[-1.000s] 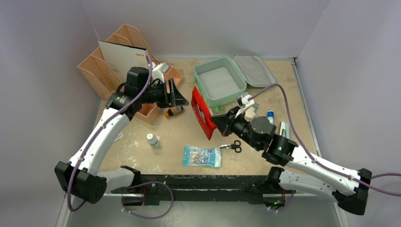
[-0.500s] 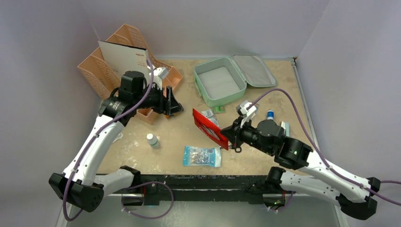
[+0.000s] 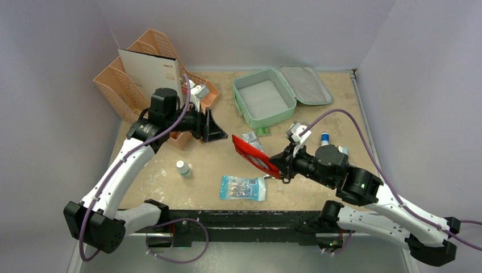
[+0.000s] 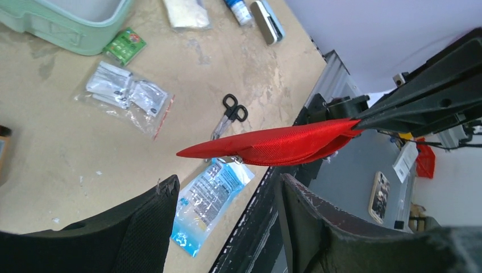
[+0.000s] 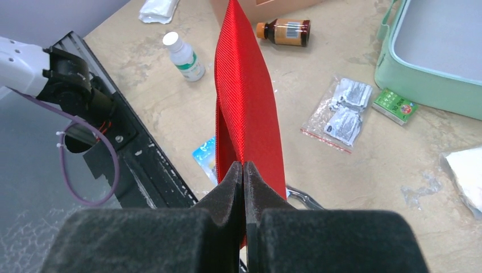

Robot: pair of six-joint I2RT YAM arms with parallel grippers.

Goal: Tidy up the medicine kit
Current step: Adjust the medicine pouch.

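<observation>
The medicine kit (image 3: 267, 101), a mint-green case, lies open at the back of the table with its grey-lined lid (image 3: 304, 84) folded back; its tray looks empty. One corner of the kit (image 4: 68, 28) shows in the left wrist view, its wall (image 5: 420, 85) in the right wrist view. My right gripper (image 3: 278, 166) (image 5: 243, 170) is shut on the edge of a flat red pouch (image 3: 254, 154) (image 5: 244, 96), held above the table in front of the kit. My left gripper (image 3: 219, 128) (image 4: 227, 193) stands open and empty left of the pouch (image 4: 273, 145), apart from it.
A peach organizer (image 3: 131, 74) stands at the back left. On the table lie a white bottle (image 3: 182, 168), a brown bottle (image 5: 287, 31), a blue packet (image 3: 243, 187), scissors (image 4: 230, 114), a clear bag of sachets (image 3: 250, 138), a green packet (image 4: 126, 45) and a blue-capped tube (image 3: 324, 138).
My right gripper carried the red pouch from beside the kit toward the table's front and turned it. My left gripper shifted slightly near the organizer and opened a little wider.
</observation>
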